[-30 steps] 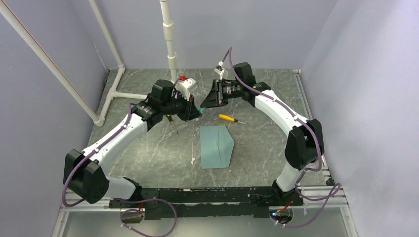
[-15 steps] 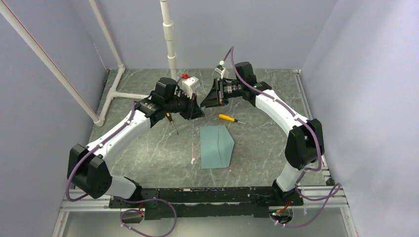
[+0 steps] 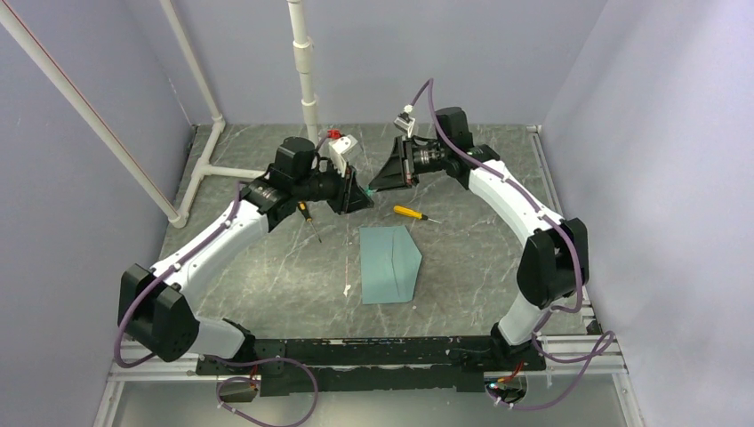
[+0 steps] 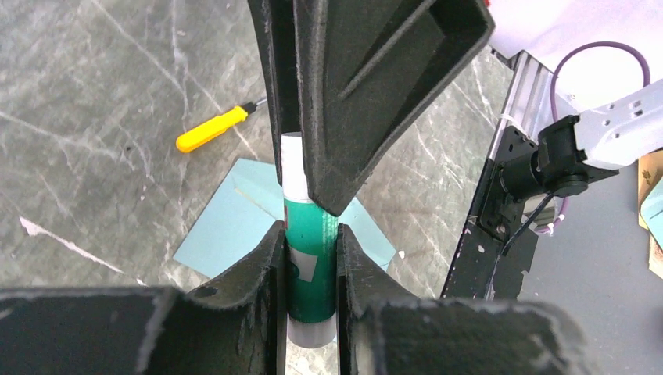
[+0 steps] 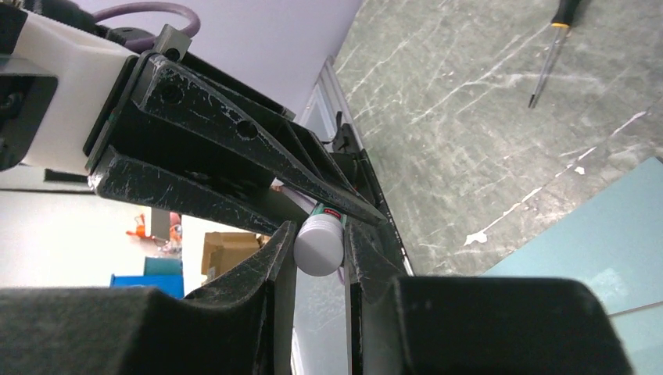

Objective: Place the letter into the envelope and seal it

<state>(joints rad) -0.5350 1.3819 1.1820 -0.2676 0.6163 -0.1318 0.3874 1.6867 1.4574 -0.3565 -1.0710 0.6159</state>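
Observation:
The teal envelope [image 3: 389,264] lies flat on the table, flap open; it also shows in the left wrist view [image 4: 227,226] and the right wrist view [image 5: 594,250]. No separate letter sheet is in view. A green glue stick [image 4: 311,262] is held in the air between both grippers, above the table behind the envelope. My left gripper [image 3: 363,197] [image 4: 310,234] is shut on its green body. My right gripper [image 3: 375,187] [image 5: 319,234] is closed round its white cap end [image 5: 319,245]. The two grippers meet tip to tip.
A yellow-handled screwdriver [image 3: 409,212] [image 4: 213,130] lies just behind the envelope. A yellow-and-black-handled screwdriver [image 3: 307,216] [image 5: 551,47] lies to the left of it. A white pipe [image 3: 305,71] stands at the back wall. White scraps [image 3: 346,289] lie left of the envelope.
My left gripper has turned and moved right with the glue stick. My right gripper has shifted slightly right and back, and now meets the stick's end. The envelope has not moved.

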